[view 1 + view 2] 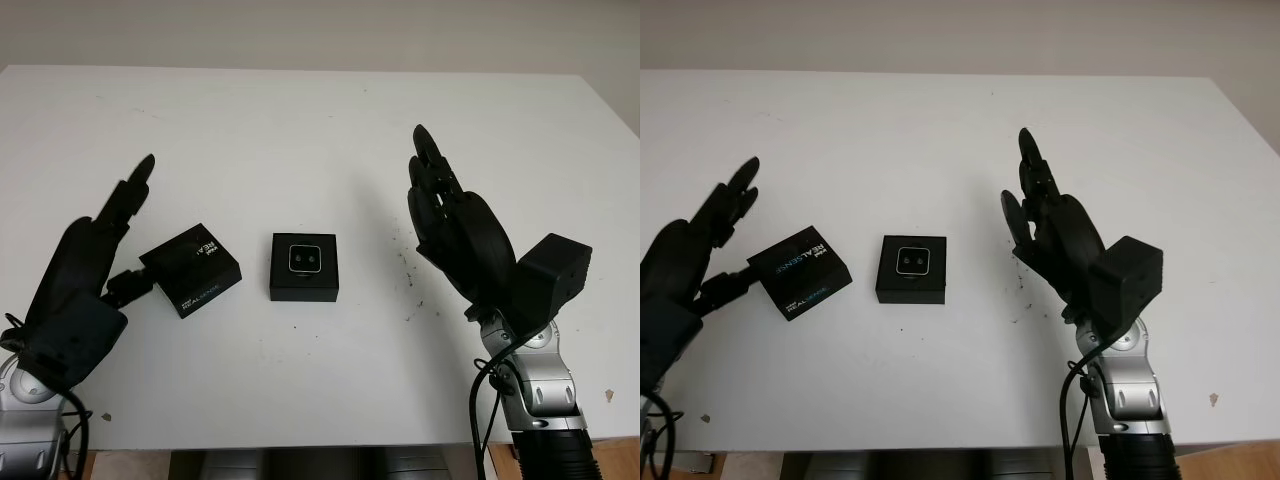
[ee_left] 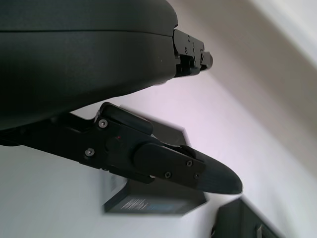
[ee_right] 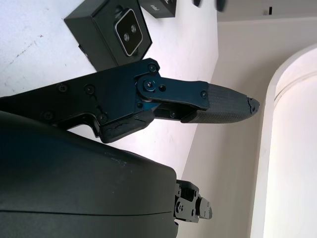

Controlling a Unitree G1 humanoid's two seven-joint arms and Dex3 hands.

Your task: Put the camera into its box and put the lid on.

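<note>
Both hands hang low over the white table (image 1: 300, 120), each open and holding nothing. At about 8 o'clock the left hand (image 1: 85, 275) sits with its thumb just beside the lid (image 1: 191, 269), a black slab printed with white lettering that lies flat and skewed. Just right of the lid, near the centre, the box (image 1: 304, 267) rests open with the camera (image 1: 304, 259) seated inside, two lenses facing up. At 4 o'clock the right hand (image 1: 455, 225) is raised, well apart from the box.
</note>
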